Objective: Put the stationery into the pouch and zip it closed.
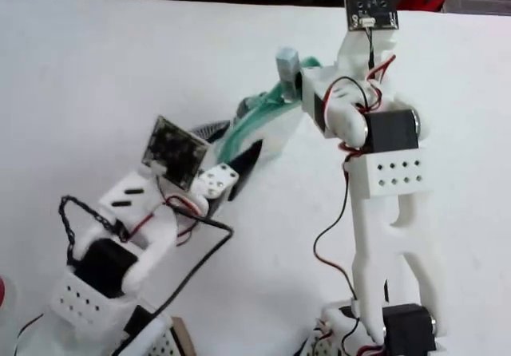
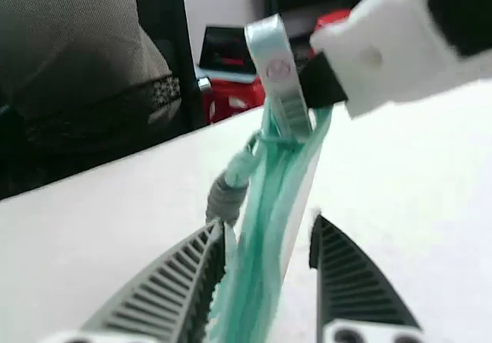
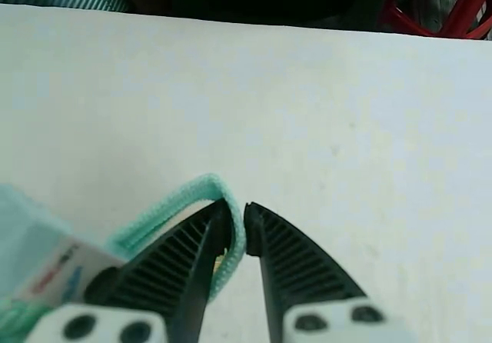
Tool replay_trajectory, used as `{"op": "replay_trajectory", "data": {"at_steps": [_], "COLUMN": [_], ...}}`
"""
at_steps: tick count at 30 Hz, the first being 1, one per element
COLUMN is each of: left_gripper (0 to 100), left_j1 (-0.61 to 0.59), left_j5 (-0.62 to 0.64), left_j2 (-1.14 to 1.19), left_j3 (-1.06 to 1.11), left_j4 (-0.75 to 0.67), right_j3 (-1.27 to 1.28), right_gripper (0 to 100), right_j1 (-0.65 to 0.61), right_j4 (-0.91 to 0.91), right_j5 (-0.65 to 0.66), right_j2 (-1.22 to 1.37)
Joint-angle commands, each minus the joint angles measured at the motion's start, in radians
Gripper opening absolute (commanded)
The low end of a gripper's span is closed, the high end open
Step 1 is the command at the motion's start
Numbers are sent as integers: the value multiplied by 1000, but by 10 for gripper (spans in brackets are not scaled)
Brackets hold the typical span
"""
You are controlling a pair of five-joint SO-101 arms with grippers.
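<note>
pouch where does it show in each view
High view: pouch mid-table, between the two arms' front ends.
Left wrist view: upright between the left gripper's fingers.
Right wrist view: its green loop pinched in the right gripper.
Shared landmark: the white table.

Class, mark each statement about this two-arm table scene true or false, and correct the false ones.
1. The right gripper is shut on a mint-green cord loop. True.
2. The green mesh pouch lies flat, away from both arms. False: it stands up between the jaws of the left gripper.
3. The left gripper is open. True.
4. The flat table top is black. False: it is white.
</note>
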Motion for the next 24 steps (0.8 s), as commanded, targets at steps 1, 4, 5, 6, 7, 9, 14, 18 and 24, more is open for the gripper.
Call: {"op": "replay_trajectory", "data": {"at_steps": [1, 4, 5, 6, 7, 9, 14, 18, 24], "left_gripper": [188, 188, 188, 185, 184, 179, 37, 30, 29], "left_j1": [-4, -31, -47, -59, -68, -77, -73, -77, -77], "left_j5": [-11, -12, -12, -11, -11, -5, -9, -11, -11], "left_j2": [-13, -7, -7, -7, -7, -7, -7, -7, -5], "left_j3": [52, 110, 140, 169, 198, 256, 356, 356, 361], "left_j4": [-25, -132, -183, -241, -296, -390, -526, -540, -539], "right_j3": [-52, -75, -77, -77, -75, -75, -77, -77, -117], "right_gripper": [21, 19, 19, 19, 19, 19, 21, 57, 143], "right_j1": [1, -38, -51, -67, -77, -94, -122, -134, -110], "right_j4": [15, 45, 48, 48, 48, 45, 42, 47, 108], "right_j5": [-5, -5, -5, -5, -5, -5, 2, 3, 3], "right_j2": [2, 2, 2, 2, 2, -1, -4, 1, -7]}}
